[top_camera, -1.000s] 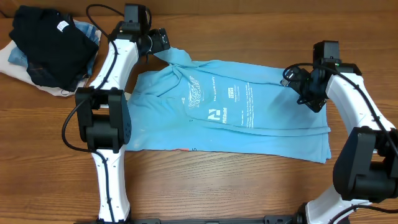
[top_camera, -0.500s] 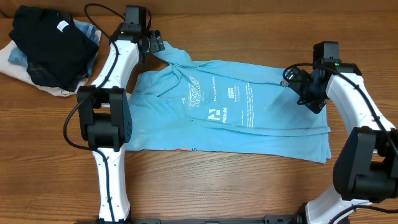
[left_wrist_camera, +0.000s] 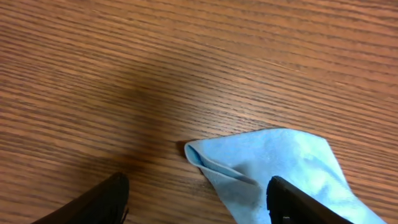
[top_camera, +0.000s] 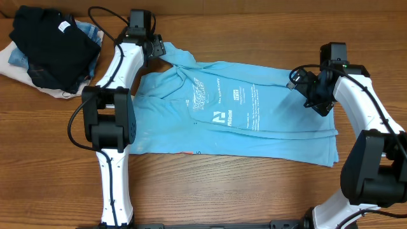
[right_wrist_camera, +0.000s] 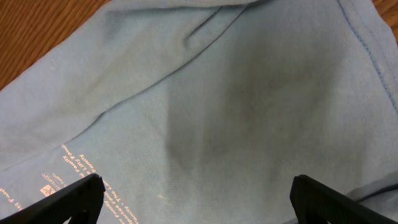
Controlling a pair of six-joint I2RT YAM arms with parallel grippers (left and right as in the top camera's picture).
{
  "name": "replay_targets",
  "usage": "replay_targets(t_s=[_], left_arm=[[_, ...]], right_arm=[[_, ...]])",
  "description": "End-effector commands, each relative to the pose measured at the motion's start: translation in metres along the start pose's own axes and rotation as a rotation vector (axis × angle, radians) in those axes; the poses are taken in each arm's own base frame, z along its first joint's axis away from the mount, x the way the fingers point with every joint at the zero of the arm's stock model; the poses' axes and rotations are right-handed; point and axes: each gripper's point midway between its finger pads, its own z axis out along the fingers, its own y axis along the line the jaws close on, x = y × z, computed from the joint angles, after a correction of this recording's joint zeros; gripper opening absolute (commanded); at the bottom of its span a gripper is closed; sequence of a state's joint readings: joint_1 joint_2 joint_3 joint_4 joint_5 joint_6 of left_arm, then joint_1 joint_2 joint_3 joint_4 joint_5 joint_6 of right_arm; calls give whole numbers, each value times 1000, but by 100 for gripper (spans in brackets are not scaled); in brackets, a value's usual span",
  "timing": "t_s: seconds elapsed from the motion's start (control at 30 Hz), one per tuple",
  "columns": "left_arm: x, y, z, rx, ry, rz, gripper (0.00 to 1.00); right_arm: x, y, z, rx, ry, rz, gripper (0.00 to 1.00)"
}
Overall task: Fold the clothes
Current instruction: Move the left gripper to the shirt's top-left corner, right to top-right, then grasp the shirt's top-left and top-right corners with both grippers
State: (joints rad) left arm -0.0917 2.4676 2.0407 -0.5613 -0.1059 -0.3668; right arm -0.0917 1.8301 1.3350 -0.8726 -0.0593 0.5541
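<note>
Sky-blue shirt lies spread flat across the middle of the wooden table, printed side up, its collar end towards the left arm and its hem towards the right arm. At the far left, apart from it, a black garment with a white tag sits heaped on other fabrics. Next comes the left gripper, low at the shirt's upper left corner, where a sleeve sticks out. In the left wrist view its fingers stand apart with bare wood between them, and the folded tip of the sleeve reaches into that gap, close to one finger; the left gripper has hold of nothing. At the right, the right gripper hangs over the hem end of the shirt. Its wrist view shows the right gripper spread wide and empty, with smooth blue cloth filling the space beneath it
</note>
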Motion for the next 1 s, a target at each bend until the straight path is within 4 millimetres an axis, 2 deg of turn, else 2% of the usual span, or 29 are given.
replay_targets(t_s=[0.0, 0.1, 0.2, 0.7, 0.97], left_arm=[[-7, 3, 3, -27, -28, -17, 71], [-8, 3, 3, -27, -29, -17, 70], [-7, 2, 4, -25, -30, -15, 63], [-8, -7, 18, 3, -59, 2, 67], [9, -12, 36, 4, -32, 46, 66]], right_arm=[[-7, 1, -5, -2, -26, 10, 100], [-7, 1, -5, -2, -26, 10, 100], [-7, 1, -5, -2, -26, 10, 100], [-7, 1, -5, -2, -27, 10, 100], [-13, 0, -6, -3, -50, 29, 100]])
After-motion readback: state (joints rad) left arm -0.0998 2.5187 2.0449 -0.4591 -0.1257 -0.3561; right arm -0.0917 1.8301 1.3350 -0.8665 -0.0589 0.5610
